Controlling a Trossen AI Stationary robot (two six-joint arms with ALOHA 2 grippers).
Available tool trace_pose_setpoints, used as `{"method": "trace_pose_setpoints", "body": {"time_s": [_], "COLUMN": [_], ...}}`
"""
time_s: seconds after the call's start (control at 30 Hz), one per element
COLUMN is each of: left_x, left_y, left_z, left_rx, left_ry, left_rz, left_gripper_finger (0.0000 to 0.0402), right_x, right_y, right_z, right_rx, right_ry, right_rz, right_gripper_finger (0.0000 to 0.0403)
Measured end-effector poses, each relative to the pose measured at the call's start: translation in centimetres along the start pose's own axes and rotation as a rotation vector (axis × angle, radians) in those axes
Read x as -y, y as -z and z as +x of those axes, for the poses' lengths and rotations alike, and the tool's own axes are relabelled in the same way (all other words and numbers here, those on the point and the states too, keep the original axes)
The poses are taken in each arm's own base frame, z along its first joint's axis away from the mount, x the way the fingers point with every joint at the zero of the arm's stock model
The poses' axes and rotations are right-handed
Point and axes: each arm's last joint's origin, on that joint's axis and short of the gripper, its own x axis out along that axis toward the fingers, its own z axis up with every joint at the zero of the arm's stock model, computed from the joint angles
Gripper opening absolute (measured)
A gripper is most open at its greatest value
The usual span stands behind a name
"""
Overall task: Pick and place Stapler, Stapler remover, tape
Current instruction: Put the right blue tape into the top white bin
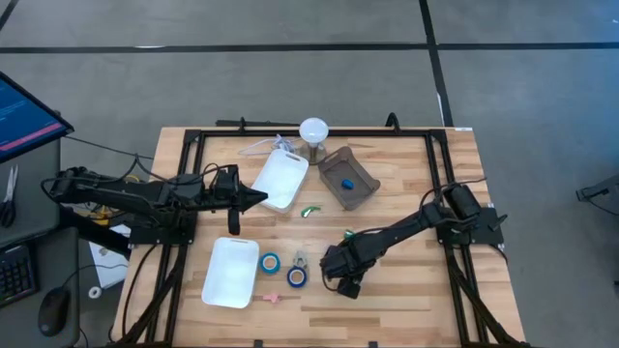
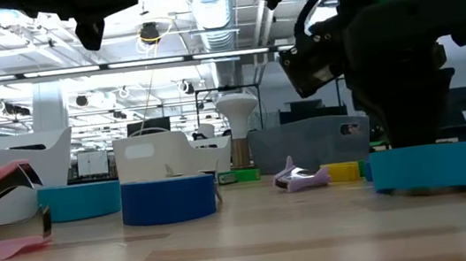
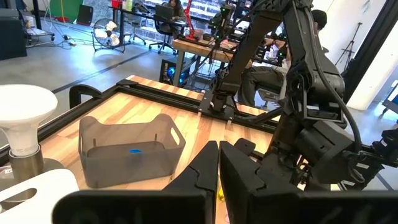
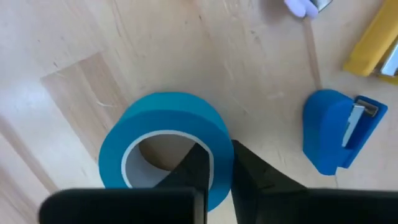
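A blue tape roll (image 4: 158, 146) with a pale inner core lies flat on the wooden table near its front edge; it also shows in the low view (image 2: 423, 167). My right gripper (image 4: 231, 171) is shut on the roll's wall; in the high view the gripper (image 1: 343, 280) hides the roll. Two more blue rolls (image 1: 270, 262) (image 1: 297, 277) lie flat to its left. A small blue object with a metal strip (image 4: 339, 130) lies beside the held roll. My left gripper (image 1: 256, 198) is shut and empty, held above the upper white tray's edge. My right gripper pinches the roll's wall (image 4: 217, 140) with one finger (image 4: 196, 165) inside the core hole and one (image 4: 249, 177) outside. The fingers come from above, pointing down. The roll sits flat, its hole up; whether it rests on the table or just above it, I cannot tell.
Two white trays (image 1: 280, 181) (image 1: 231, 272) stand left of centre. A grey bin (image 1: 363, 188) holding a small blue thing and a white lamp-like disc (image 1: 313, 129) stand at the back. A green piece (image 1: 309, 210), a pink piece (image 1: 272, 298) and a yellow piece (image 4: 373, 43) lie loose.
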Motion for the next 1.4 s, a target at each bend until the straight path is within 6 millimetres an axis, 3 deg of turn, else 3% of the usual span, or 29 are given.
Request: {"method": "trace_pose_setpoints", "body": {"time_s": [0.13,0.33,0.6,0.8,0.97,1.13,1.4], "left_x": [0.0,0.0,0.0,0.1,0.2,-0.3,-1.1], "left_y": [0.0,0.0,0.0,-0.2,-1.0,-1.2,-1.0], "left_z": [0.0,0.0,0.1,0.7,1.7,2.6,3.1], "left_rx": [0.0,0.002,-0.006,0.026,0.089,0.093,0.077], "left_ry": [0.0,0.001,0.012,0.033,0.143,0.196,0.187], "left_rz": [0.0,-0.018,-0.367,-0.634,-0.803,-0.989,-1.023], "left_gripper_finger": [0.0008,0.0008,0.0008,0.0008,0.0008,0.0008,0.006], "right_x": [-0.1,1.0,4.4,6.3,7.1,7.9,8.2], "right_y": [-0.3,-1.3,-2.8,-5.3,-7.5,-7.9,-8.1], "right_z": [-0.8,-5.0,-12.3,-15.5,-16.1,-15.9,-16.6], "right_rx": [0.018,0.178,0.57,0.867,1.012,1.006,1.057], "right_ry": [-0.01,-0.025,-0.048,-0.11,-0.136,-0.086,-0.073], "right_rz": [-0.015,0.005,0.136,0.161,0.137,0.103,0.041], "right_gripper_finger": [0.0026,0.0026,0.0026,0.0026,0.0026,0.0026,0.0025]}}
